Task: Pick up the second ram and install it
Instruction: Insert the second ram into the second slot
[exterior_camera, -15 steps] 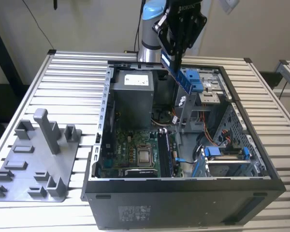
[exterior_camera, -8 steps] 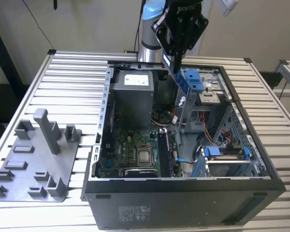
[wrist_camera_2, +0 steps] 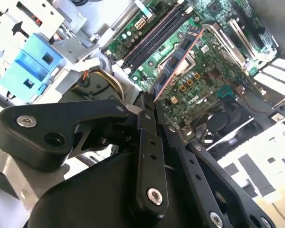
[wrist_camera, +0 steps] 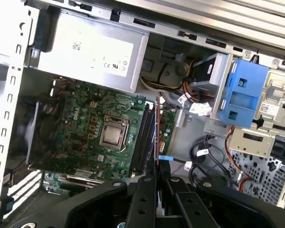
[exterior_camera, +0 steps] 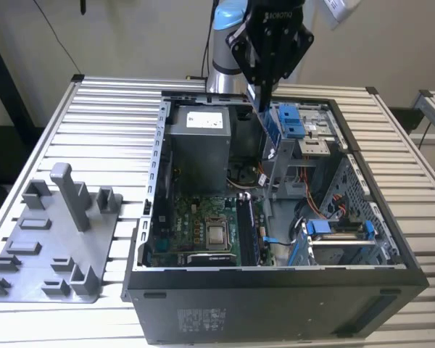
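- The slatted desk (exterior_camera: 109,109) carries an open computer case (exterior_camera: 275,297), with a grey holder tray (exterior_camera: 51,246) on the exterior view's left.
- The power supply (wrist_camera: 85,52) bears a white printed label.
- The pincer (wrist_camera: 157,170) is clamped on the second ram (wrist_camera: 156,128), held edge-on over the motherboard (wrist_camera: 85,123) and in line with its memory slots (wrist_camera: 143,137).

Crops the arm (exterior_camera: 228,18) at twelve o'clock in the exterior view, the grey holder tray (exterior_camera: 29,261) at eight. Leaves the label of the second ram (wrist_camera_2: 178,59) (wrist_camera: 156,126) untellable, near edge-on in both wrist views.
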`<move>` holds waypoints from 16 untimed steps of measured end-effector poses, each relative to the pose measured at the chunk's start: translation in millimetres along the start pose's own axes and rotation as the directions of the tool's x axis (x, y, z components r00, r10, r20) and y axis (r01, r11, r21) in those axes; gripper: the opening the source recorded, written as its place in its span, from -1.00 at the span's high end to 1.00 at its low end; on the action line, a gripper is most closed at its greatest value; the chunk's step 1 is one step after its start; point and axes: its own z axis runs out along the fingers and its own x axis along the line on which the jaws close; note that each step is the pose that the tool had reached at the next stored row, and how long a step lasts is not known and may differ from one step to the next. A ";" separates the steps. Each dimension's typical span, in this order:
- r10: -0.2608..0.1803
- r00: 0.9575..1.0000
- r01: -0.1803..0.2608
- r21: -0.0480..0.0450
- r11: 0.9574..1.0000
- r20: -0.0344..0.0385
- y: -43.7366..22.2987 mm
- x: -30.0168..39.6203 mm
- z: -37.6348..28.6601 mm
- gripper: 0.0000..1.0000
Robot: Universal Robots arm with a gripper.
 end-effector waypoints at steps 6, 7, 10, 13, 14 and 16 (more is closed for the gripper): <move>0.109 0.994 -0.109 0.004 0.994 -0.003 0.1 0.1 3.1 0.72; 0.126 0.992 -0.126 0.005 0.992 -0.003 0.1 0.2 3.7 0.72; 0.181 0.984 -0.181 0.007 0.984 -0.005 0.2 0.2 5.3 0.72; 0.217 0.976 -0.217 0.009 0.976 -0.005 0.2 0.3 7.1 0.72; 0.218 0.976 -0.218 0.009 0.976 -0.005 0.2 0.3 7.7 0.72; 0.218 0.976 -0.218 0.009 0.976 -0.005 0.1 0.4 9.2 0.72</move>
